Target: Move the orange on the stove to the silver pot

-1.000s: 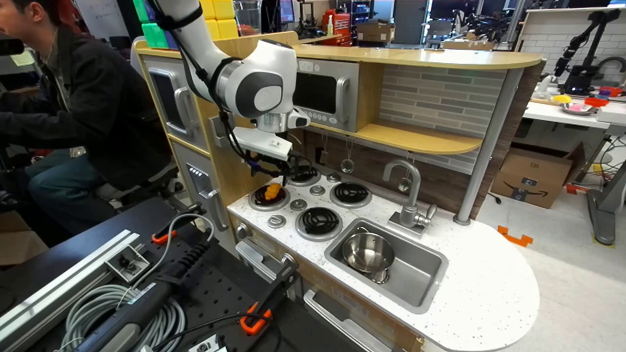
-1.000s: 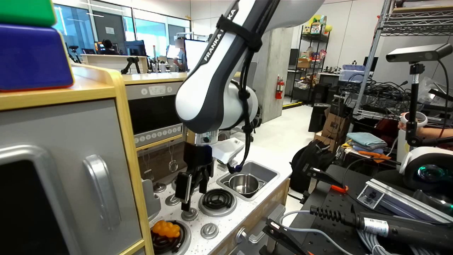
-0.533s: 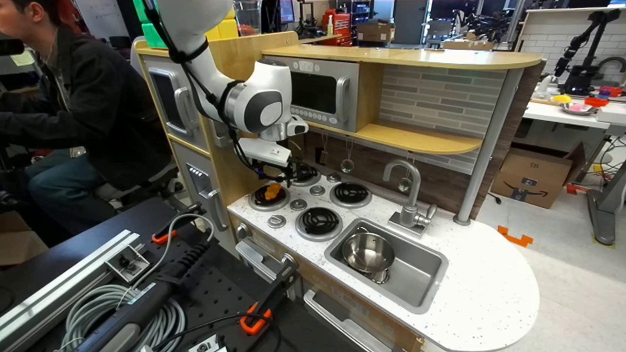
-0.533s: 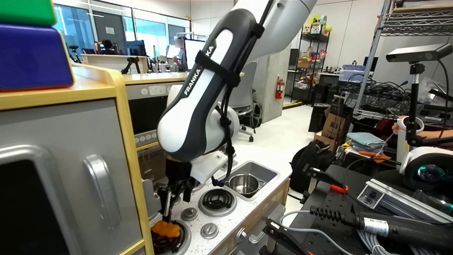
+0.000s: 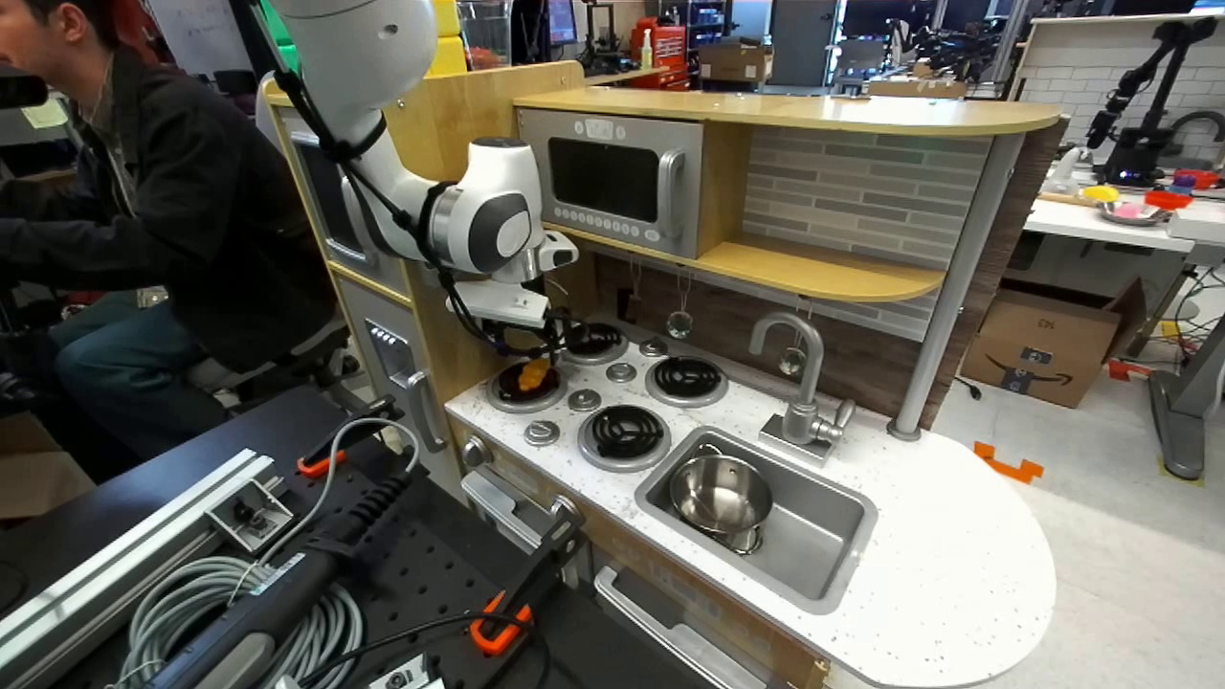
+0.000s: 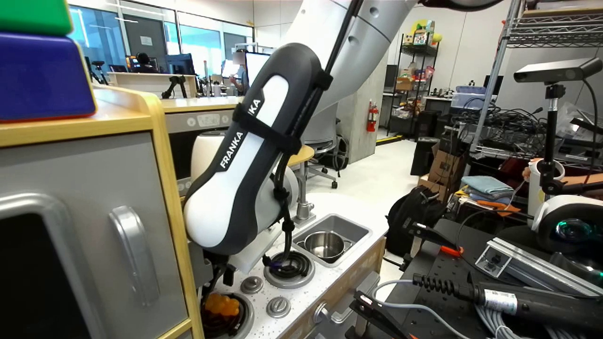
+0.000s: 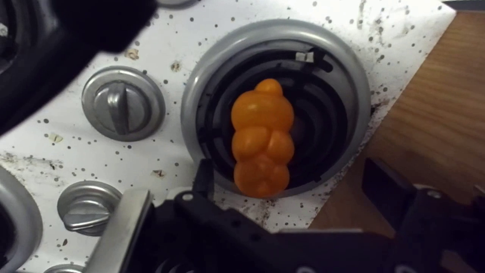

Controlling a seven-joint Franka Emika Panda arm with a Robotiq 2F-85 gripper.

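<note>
Jaws are standing spread above the speckled white stove (image 5: 502,421), their two ends showing well apart in the wrist view. Framed between and just past those ends, the orange (image 7: 263,140) (a lumpy, bulbous piece from this angle) is lying on a silver-ringed black burner (image 7: 322,117), a gap showing on each side; exactly how high the jaws are hanging is hard to tell. Just beside that burner, a round metal knob (image 7: 123,104) is sitting on the white surface. Overhead, the white-and-black Franka arm (image 6: 247,165) is slanting down to the jaws, partly blocking them in an exterior view. Farther along the same top, the silver pot (image 5: 721,493) is resting mouth up in the rectangular sink basin (image 5: 813,545) in both exterior views, well apart from the orange. A gray faucet (image 5: 807,373) is arching up beside the basin's rear edge. Above and behind the burners, a toy microwave (image 5: 612,177) is filling the space under a wood-toned shelf (image 5: 813,110). Off to one side, a man (image 5: 172,191) in a dark jacket is sitting in profile. Deep in the room, a red fire extinguisher (image 6: 372,117) is hanging on a gray pillar (image 6: 356,127).
</note>
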